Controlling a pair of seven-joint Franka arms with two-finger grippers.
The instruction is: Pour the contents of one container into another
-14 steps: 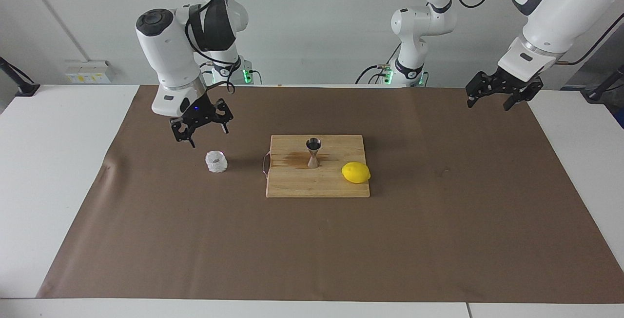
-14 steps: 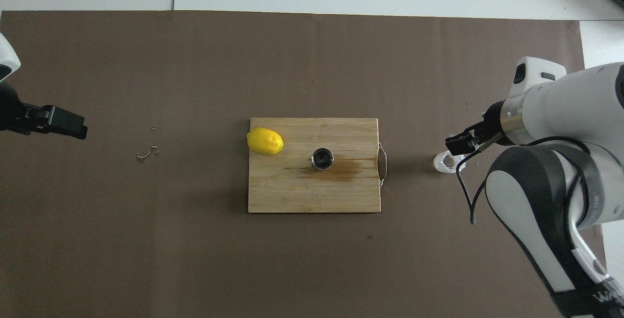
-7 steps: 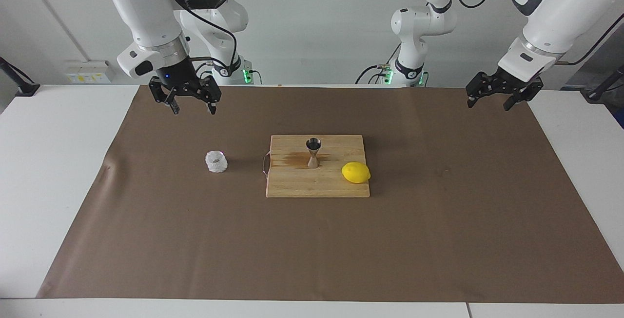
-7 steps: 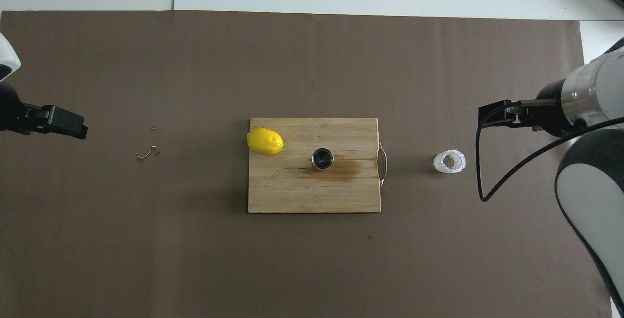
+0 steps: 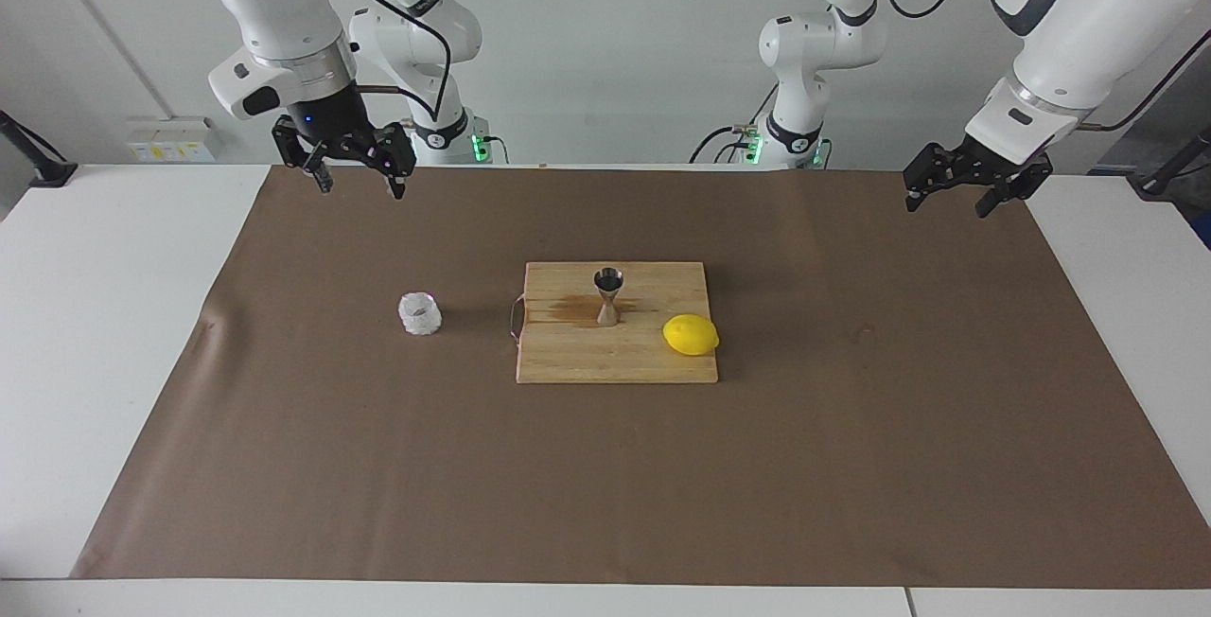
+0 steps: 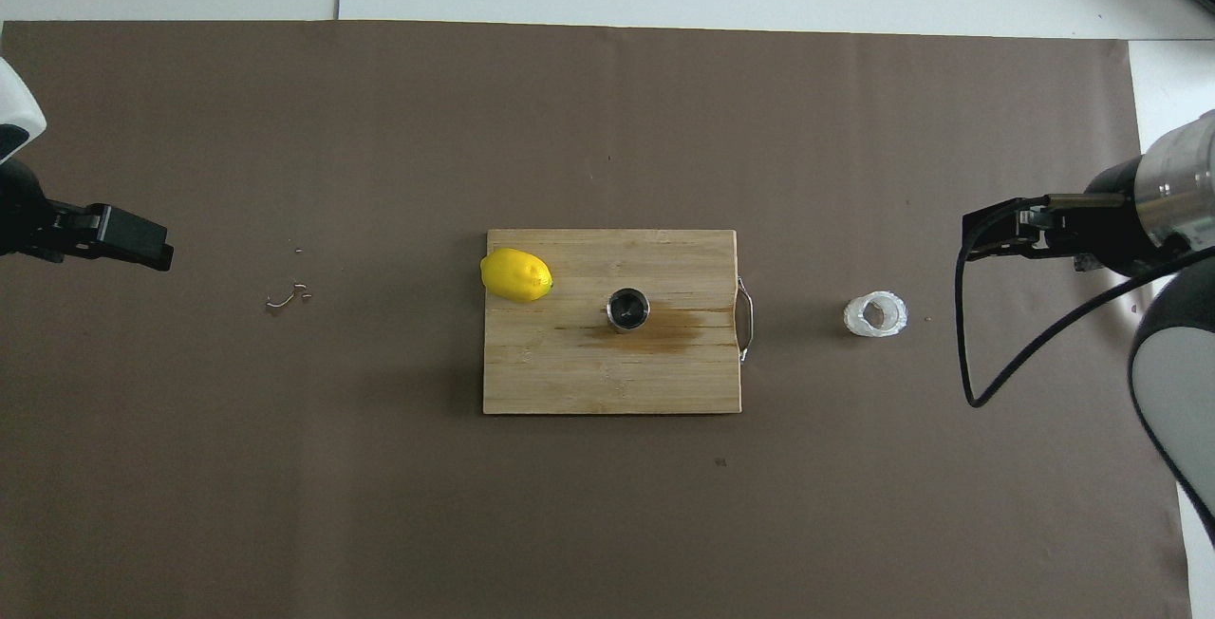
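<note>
The small whitish textured glass cup (image 5: 419,313) (image 6: 875,313) stands upright on the brown paper, beside the handle end of the wooden cutting board (image 5: 615,357) (image 6: 588,372). The silver hourglass jigger (image 5: 607,295) (image 6: 628,309) stands upright on that board. My right gripper (image 5: 359,184) (image 6: 982,237) hangs open and empty, high over the paper at the right arm's end, well clear of the cup. My left gripper (image 5: 946,205) (image 6: 157,253) waits open and empty in the air over the paper at the left arm's end.
A yellow lemon (image 5: 691,334) (image 6: 515,274) lies on the board's edge toward the left arm's end. A brown wet stain (image 6: 679,327) marks the board beside the jigger. Small specks (image 6: 285,296) lie on the brown paper (image 5: 851,466).
My right gripper has risen from well above the table near the glass cup and drawn back toward the robots and the right arm's end. The cup, the jigger and the left arm have not moved.
</note>
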